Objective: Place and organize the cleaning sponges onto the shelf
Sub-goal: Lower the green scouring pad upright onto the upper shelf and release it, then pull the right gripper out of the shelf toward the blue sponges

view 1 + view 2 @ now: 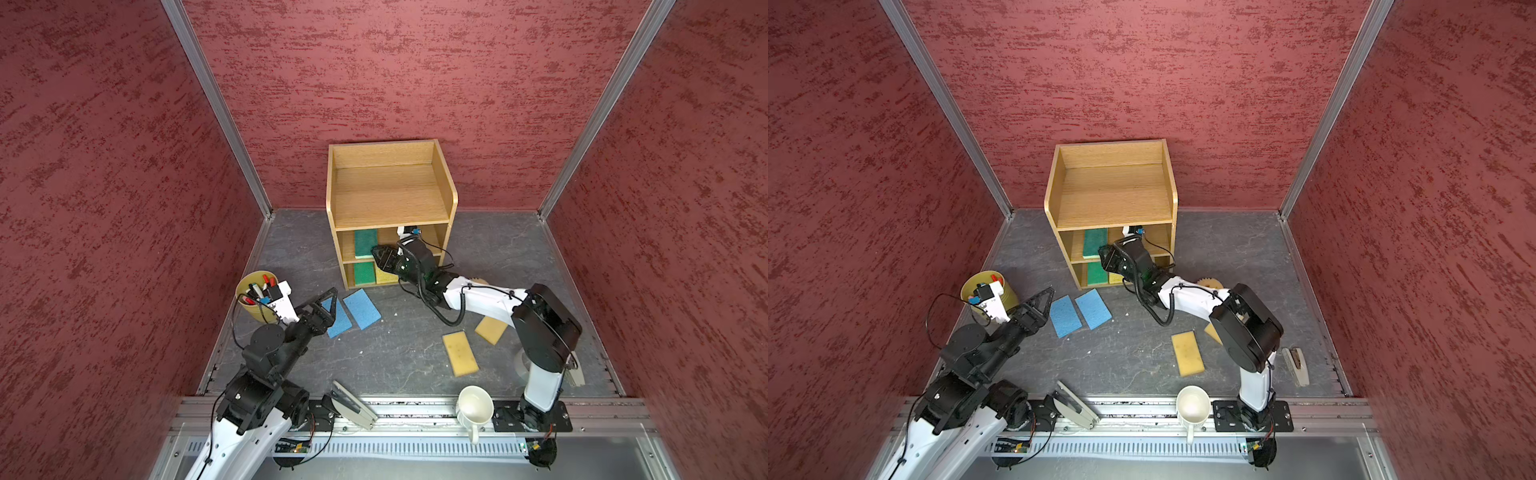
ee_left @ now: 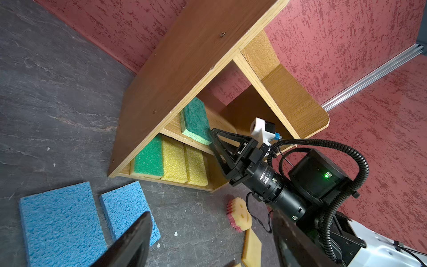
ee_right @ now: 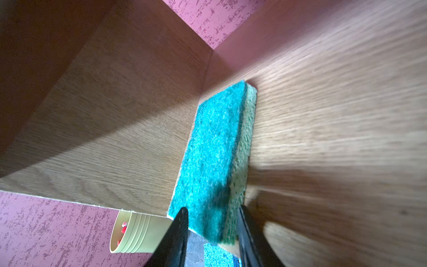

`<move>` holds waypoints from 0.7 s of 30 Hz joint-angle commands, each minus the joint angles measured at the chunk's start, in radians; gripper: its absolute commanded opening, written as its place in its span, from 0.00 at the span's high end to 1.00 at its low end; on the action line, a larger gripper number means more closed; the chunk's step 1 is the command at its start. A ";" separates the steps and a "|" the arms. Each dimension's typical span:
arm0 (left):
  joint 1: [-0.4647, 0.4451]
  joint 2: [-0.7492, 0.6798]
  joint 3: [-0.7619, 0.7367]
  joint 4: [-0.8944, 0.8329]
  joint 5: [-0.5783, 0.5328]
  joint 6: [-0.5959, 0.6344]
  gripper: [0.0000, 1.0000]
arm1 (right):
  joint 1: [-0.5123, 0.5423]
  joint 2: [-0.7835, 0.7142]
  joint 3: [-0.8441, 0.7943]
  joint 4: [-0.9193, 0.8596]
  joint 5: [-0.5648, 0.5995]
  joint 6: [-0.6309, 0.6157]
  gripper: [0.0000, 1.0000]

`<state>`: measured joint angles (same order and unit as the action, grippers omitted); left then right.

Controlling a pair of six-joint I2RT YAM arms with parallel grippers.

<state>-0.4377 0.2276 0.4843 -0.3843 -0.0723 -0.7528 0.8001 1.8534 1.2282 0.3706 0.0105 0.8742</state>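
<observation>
Right wrist: jaws astride sponge (image 3: pixel 215 150) edge, perhaps loose; bare shelf (image 3: pixel 323 115) beside

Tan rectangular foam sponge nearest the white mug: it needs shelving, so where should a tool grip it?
Probably across the two long edges at mid-length of the tan rectangular foam sponge, coming straight down: it lies flat, broad face up, both long sides free.

The right hand (image 1: pixel 1104 254) reaches into the shelf's (image 1: pixel 1113 195) middle tier, at the green sponge's (image 1: pixel 1094 241) front end.
</observation>
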 commanded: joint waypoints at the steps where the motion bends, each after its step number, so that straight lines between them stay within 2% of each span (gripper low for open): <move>1: -0.003 0.003 -0.010 0.015 0.005 0.000 0.19 | 0.014 -0.012 -0.022 -0.084 -0.006 -0.003 0.62; 16: -0.003 0.000 -0.008 0.009 0.006 -0.002 0.19 | 0.013 -0.075 -0.074 -0.101 0.035 -0.011 0.57; 21: -0.003 -0.003 0.006 -0.003 -0.004 0.014 0.19 | 0.017 -0.136 -0.117 -0.125 -0.001 -0.035 0.57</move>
<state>-0.4377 0.2291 0.4831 -0.3847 -0.0727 -0.7532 0.8104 1.7611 1.1412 0.3176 0.0189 0.8593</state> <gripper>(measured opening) 0.808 0.434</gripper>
